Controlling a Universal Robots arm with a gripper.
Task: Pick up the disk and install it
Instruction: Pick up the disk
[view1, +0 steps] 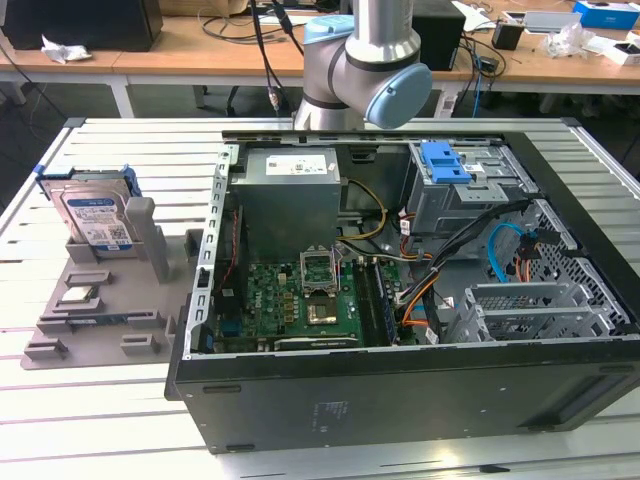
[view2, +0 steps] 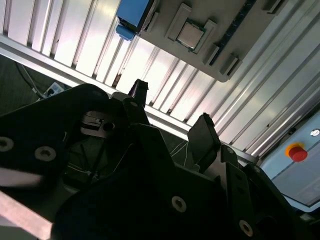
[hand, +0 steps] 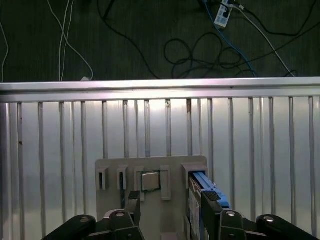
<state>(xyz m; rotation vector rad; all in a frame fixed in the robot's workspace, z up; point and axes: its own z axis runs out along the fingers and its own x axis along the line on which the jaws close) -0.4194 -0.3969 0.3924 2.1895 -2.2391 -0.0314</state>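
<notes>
Surface: slatted aluminium table (view1: 120, 150). In the first wrist view a dark floor lies beyond its edge, with loose cables (hand: 200, 50) and a power strip (hand: 222, 17). In the exterior view wooden benches (view1: 200, 50) stand behind the table.

Landmark: grey tray (view1: 110, 315) lying on the table.
- The disk (view1: 98, 215) stands on edge in a slot of the tray, label showing, with the blue carrier around it.
- A processor chip (view1: 80, 295) lies flat on the tray, apart from the disk.
- An open computer case (view1: 400, 300) sits just beside the tray, on the exterior view's right.
- The arm (view1: 360, 55) rises behind the case.

Gripper (hand: 171, 196): both wrist views show it hanging above the tray with its fingers spread wide. Nothing is between them and it is clear of the disk.

View differences: the exterior view gives the case interior and the disk's label face. The first wrist view looks down on the disk's blue top edge. The second wrist view adds a red push-button (view2: 297, 151) on a pale panel, well away from the tray.
</notes>
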